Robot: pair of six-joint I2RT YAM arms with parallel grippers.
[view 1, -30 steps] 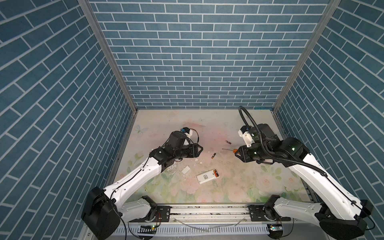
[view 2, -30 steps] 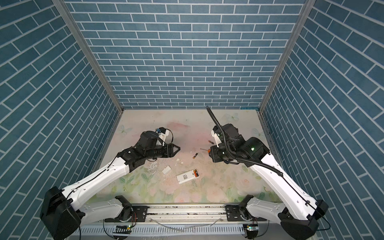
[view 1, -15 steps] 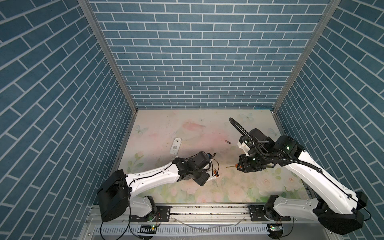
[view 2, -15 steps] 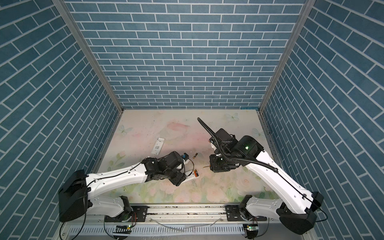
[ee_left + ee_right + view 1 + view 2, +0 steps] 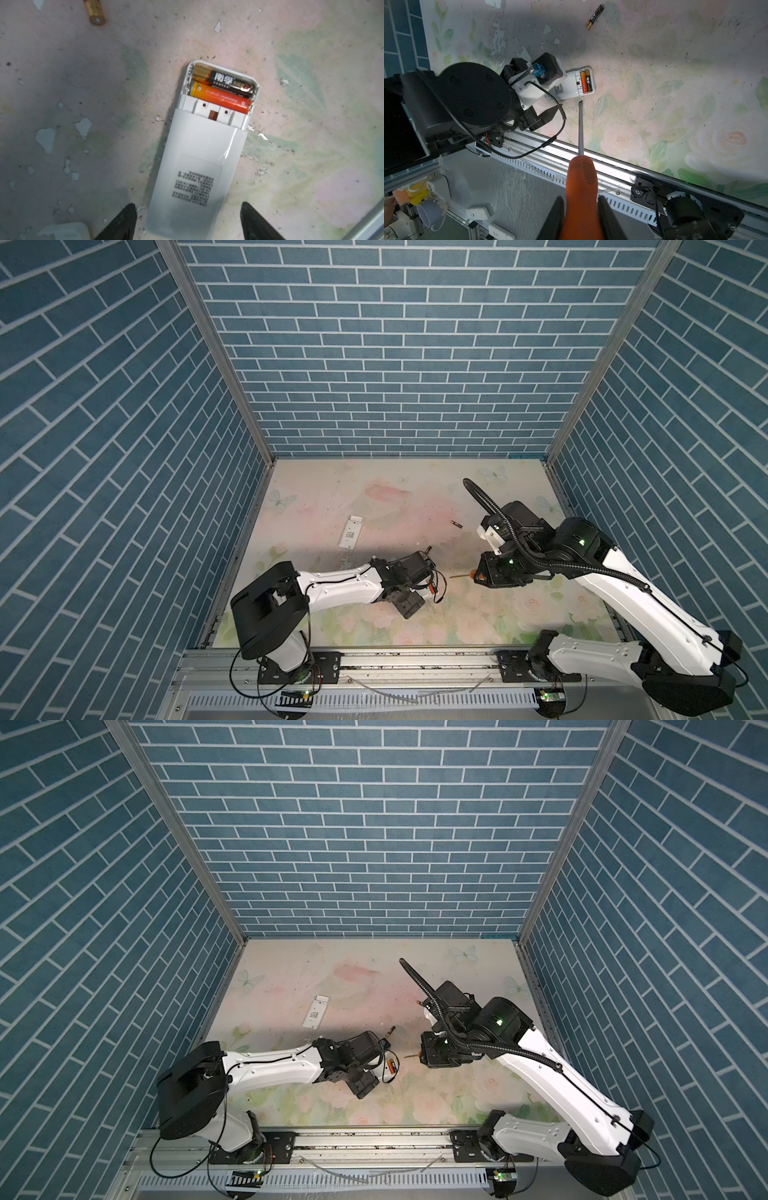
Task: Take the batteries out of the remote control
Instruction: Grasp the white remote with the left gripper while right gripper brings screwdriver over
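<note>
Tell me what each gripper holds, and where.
Right gripper clamps the screwdriver by its orange handle. Left gripper is open around the remote, holding nothing.

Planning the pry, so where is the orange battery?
Left wrist view: the orange battery lies in the open remote control, beside the black battery, just ahead of the left claw.

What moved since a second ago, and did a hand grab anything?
The left arm folded back toward the near rail. The left hand is now open around the end of the remote. A white strip shows where that arm was. The right hand, still shut on the screwdriver, came nearer the rail, tip near the remote. The remote, one loose battery and the other battery stayed put.
</note>
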